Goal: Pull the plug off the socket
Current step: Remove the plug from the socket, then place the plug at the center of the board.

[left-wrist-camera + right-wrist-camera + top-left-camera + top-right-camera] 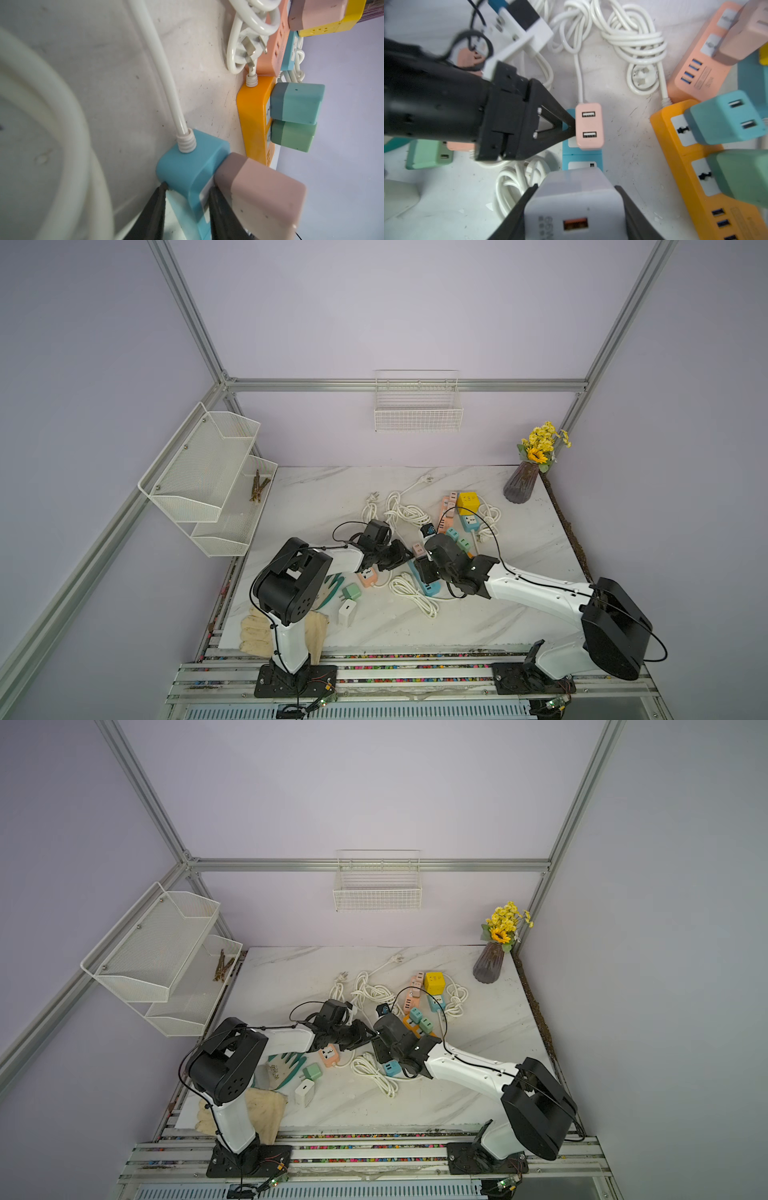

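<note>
Now the right end effector (576, 186), half open, grips the white charger (571, 201), at 6 o'clock of the pink adapter (589, 126) on the blue power strip (582, 155). The left end effector (188, 185) narrowly pinches that strip's end.

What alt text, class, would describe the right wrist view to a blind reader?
The right gripper clasps a white plastic charger block over a blue power strip. The left gripper pinches that strip beside a pink two-port charger plugged into it; an orange power strip lies alongside.
</note>
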You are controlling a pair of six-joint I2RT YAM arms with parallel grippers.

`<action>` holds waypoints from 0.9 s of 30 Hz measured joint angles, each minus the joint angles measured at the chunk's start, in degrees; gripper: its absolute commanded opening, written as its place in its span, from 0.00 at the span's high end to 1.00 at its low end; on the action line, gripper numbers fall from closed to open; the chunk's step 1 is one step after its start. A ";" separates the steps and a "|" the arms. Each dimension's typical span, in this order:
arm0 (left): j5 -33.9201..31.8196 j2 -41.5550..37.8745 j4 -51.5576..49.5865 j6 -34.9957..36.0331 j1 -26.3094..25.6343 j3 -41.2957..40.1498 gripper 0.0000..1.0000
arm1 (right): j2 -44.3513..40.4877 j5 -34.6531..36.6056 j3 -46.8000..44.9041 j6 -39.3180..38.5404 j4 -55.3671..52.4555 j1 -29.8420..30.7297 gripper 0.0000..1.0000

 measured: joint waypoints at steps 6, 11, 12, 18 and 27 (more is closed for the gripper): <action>-1.40 -2.32 -0.15 3.85 0.02 -1.73 0.60 | -7.10 -5.18 -3.63 -0.92 3.52 -3.32 0.81; -2.82 -11.58 -0.85 9.70 0.13 -7.67 0.53 | -14.69 -16.46 -10.69 -1.38 9.60 -7.37 0.79; -3.19 -14.08 -0.94 11.06 0.15 -8.57 0.49 | -16.00 -19.41 -12.11 -1.25 11.58 -8.11 0.79; -9.11 -32.02 -0.66 19.93 0.94 -13.44 0.32 | -17.35 -37.16 -17.84 1.62 25.33 -10.05 0.77; -27.45 -55.80 4.72 25.49 4.55 -28.35 0.00 | -3.74 -52.96 -14.23 2.14 33.57 -5.18 0.75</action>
